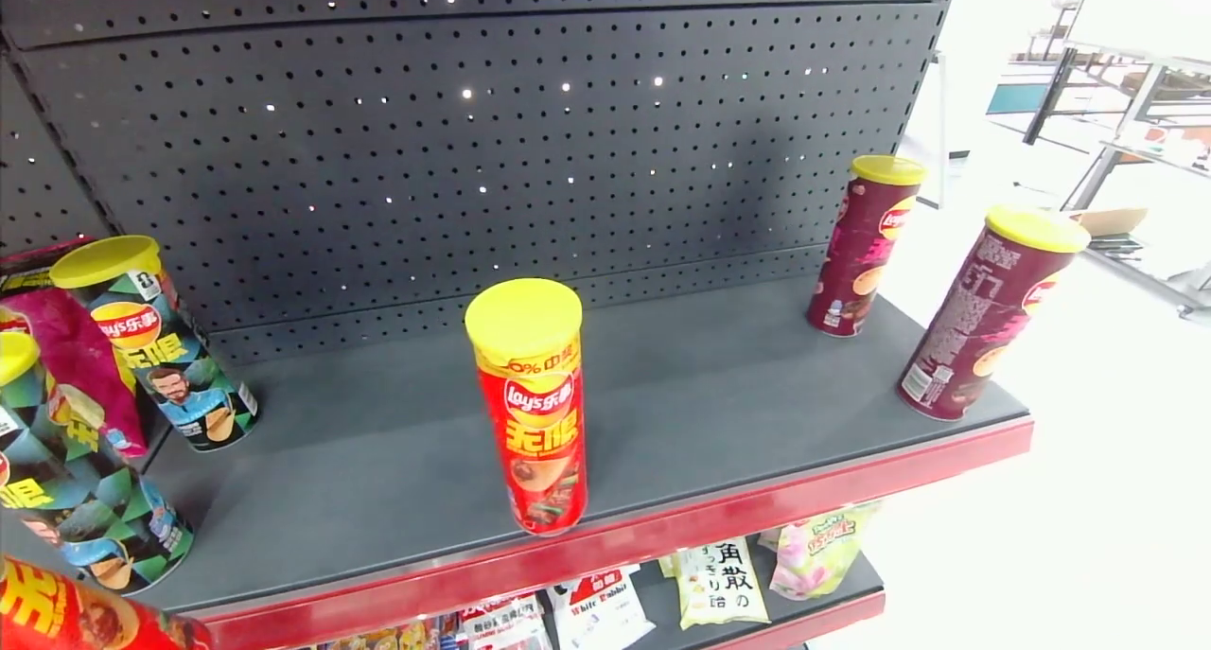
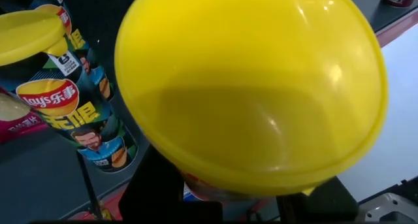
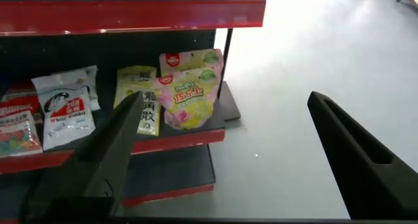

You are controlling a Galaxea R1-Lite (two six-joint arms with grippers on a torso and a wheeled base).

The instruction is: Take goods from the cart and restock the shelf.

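— Pegboard backing [image 1: 473, 139] and a grey shelf [image 1: 378, 461] face the robot. How far along is the restocking?
— Partway, I'd judge. Five cans stand upright on it: a rear patterned can [image 1: 156, 347] and a front patterned can [image 1: 66, 499] just beyond the left gripper [image 2: 232, 204], a red can [image 1: 535, 413] farther off to its right at the lip, then a rear maroon can [image 1: 861, 248] and a front maroon can [image 1: 989, 314] well beyond that. Wide bare stretches lie between them.
— And that gripper?
— Clamped, as far as I can judge, on a yellow-lidded can [image 2: 255, 100], held near the patterned pair and not yet set down.
— The right gripper [image 3: 225, 98]?
— Jaws spread wide with nothing between them. Snack bags [image 3: 186, 96] on a lower shelf [image 3: 176, 142] lie beyond it.
— Anything hard to make out?
— The lid hides most of the held can and the fingers under it, and I cannot tell how much stock is left to bring
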